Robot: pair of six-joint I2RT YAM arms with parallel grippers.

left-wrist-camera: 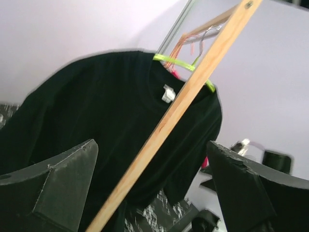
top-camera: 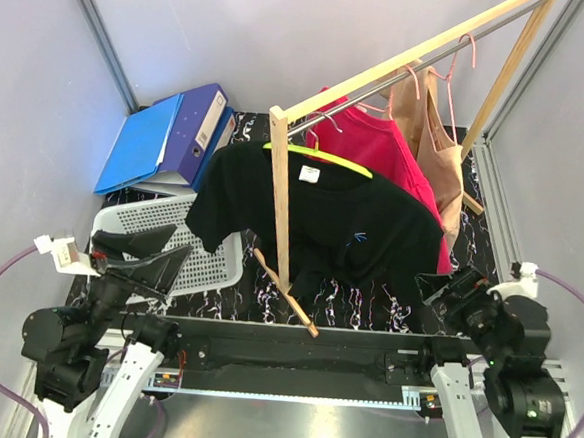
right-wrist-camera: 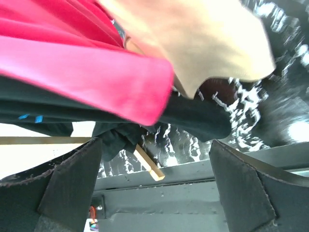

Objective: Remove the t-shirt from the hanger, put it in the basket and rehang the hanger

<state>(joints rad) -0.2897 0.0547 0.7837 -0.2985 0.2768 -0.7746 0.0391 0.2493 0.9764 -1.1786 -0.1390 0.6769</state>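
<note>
Hanging nearest the arms on a wooden rack [top-camera: 279,213], the black t-shirt [top-camera: 356,234] is draped over a lime-green hanger [top-camera: 321,159]. Both its shoulders are seated on the hanger, so the cloth falls flat and spread. A red shirt [top-camera: 377,145] and a tan garment [top-camera: 433,139] hang behind it on the same rail. The left hand [top-camera: 178,241] hovers over a white basket [top-camera: 208,268] on the surface, beside the t-shirt's sleeve. Its fingers are spread wide with nothing between them, and it points up at the garment. The right hand [top-camera: 438,282] sits low by the hem on the opposite side, equally wide open and empty. Having one hand on each flank probably serves to slip the cloth off one hanger shoulder at a time, so the removal looks not yet begun. In the left wrist view the rack's slanted post crosses directly between that hand and the shirt, so any reach likely has to pass to one side of it. The red shirt hangs close behind, and the right hand could catch it by mistake.
</note>
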